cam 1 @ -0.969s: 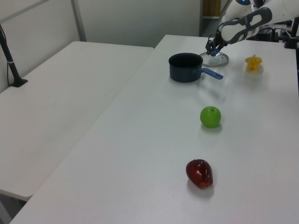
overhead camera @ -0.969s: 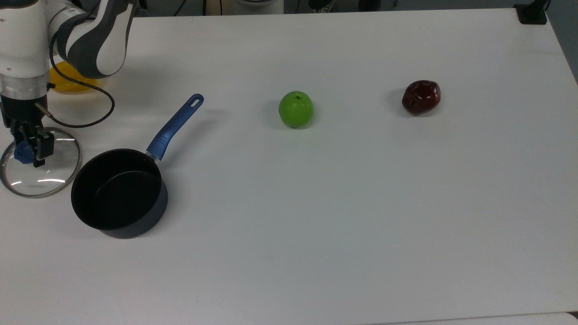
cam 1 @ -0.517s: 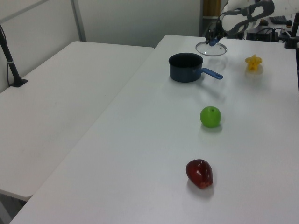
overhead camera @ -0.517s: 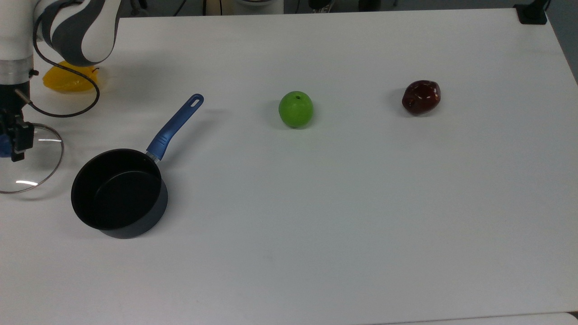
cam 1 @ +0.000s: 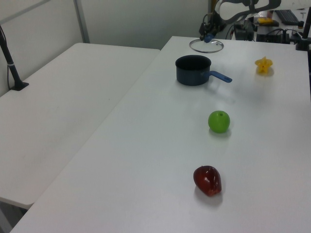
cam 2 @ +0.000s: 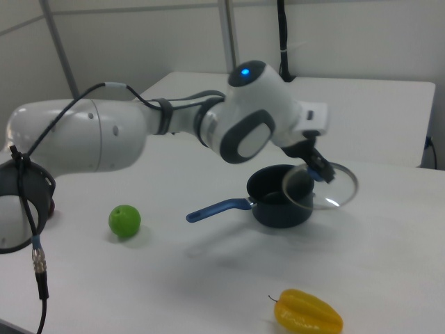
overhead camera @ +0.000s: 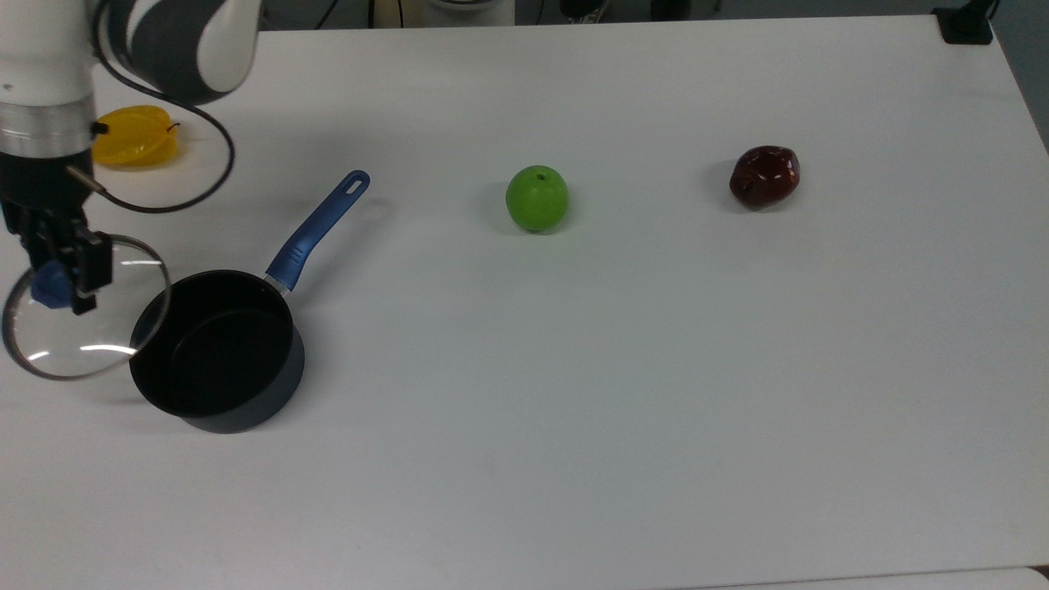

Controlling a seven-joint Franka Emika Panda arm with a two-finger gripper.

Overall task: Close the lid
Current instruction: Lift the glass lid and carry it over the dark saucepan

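The clear glass lid (overhead camera: 98,328) with a metal rim hangs in the air, held by its blue knob (overhead camera: 49,288). My gripper (overhead camera: 59,277) is shut on that knob. In the top view the lid's right edge overlaps the left rim of the black saucepan (overhead camera: 215,348), whose blue handle (overhead camera: 315,229) points up and right. The left view has the lid (cam 1: 206,46) raised behind the saucepan (cam 1: 193,69), with the gripper (cam 1: 208,35) on top of it. In the right view the lid (cam 2: 335,188) floats over the right side of the saucepan (cam 2: 278,202), below the gripper (cam 2: 318,170).
A yellow star fruit (overhead camera: 135,135) lies behind the gripper in the top view. A green apple (overhead camera: 537,198) and a dark red apple (overhead camera: 764,176) sit to the top view's right. The arm's cable (overhead camera: 188,188) loops beside the wrist. The white table (overhead camera: 623,410) spreads wide.
The lid was lifted off the table and swung to the top view's left. It has now come back right, so its edge overlaps the saucepan's rim.
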